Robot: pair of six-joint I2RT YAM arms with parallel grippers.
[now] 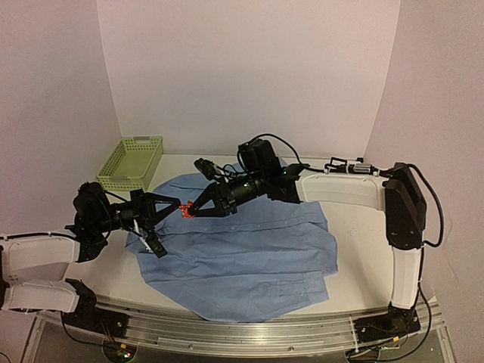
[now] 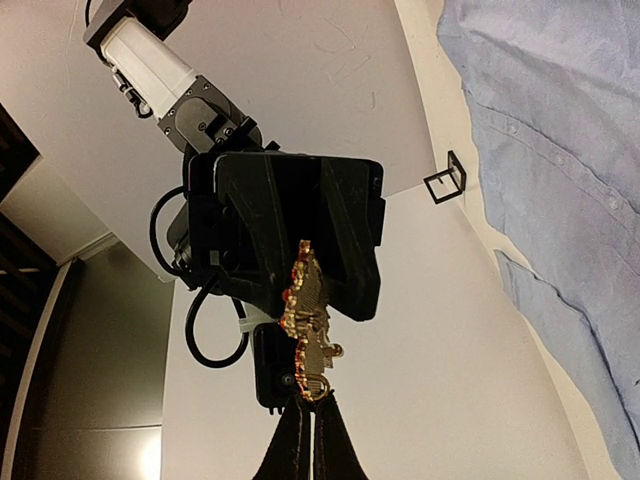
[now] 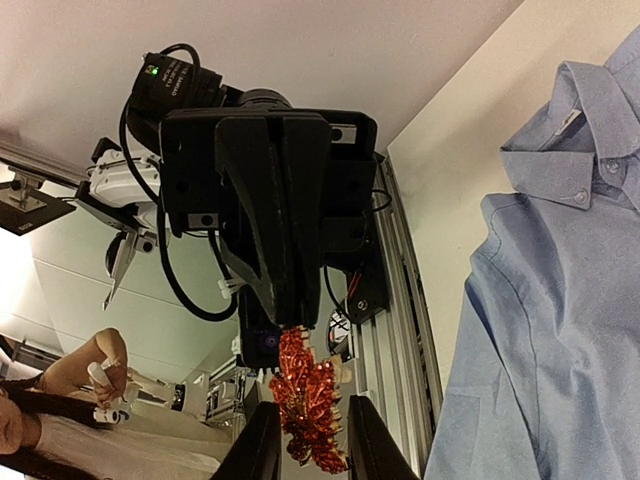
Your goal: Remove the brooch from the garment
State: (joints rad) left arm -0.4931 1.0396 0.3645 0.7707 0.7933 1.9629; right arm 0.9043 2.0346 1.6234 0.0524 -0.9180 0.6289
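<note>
From above, the light blue shirt (image 1: 249,242) lies spread flat on the worktop (image 1: 355,257), collar toward the left. A green mesh basket (image 1: 130,162) sits just off its far-left corner. Both arms reach in over the shirt's left side and meet tip to tip: the left gripper (image 1: 175,206) from the left, the right gripper (image 1: 198,208) from the right. The orange-red brooch (image 1: 186,209) shows as a small bright speck between them.

In the left wrist view, the left gripper's two black fingers (image 2: 295,450) are pinched together on the brooch's lower end. The golden, red-edged cluster stands up from them, clear of the fabric, with the right gripper's black body directly behind it. The shirt runs down the right edge, and a small black square box (image 2: 445,185) sits on the worktop near its hem.

In the right wrist view, the right gripper's fingers stand apart on either side of the brooch. Whether they press on it cannot be told. The left gripper's narrowed tip meets the brooch's top. The shirt's collar and shoulder fill the right side.
</note>
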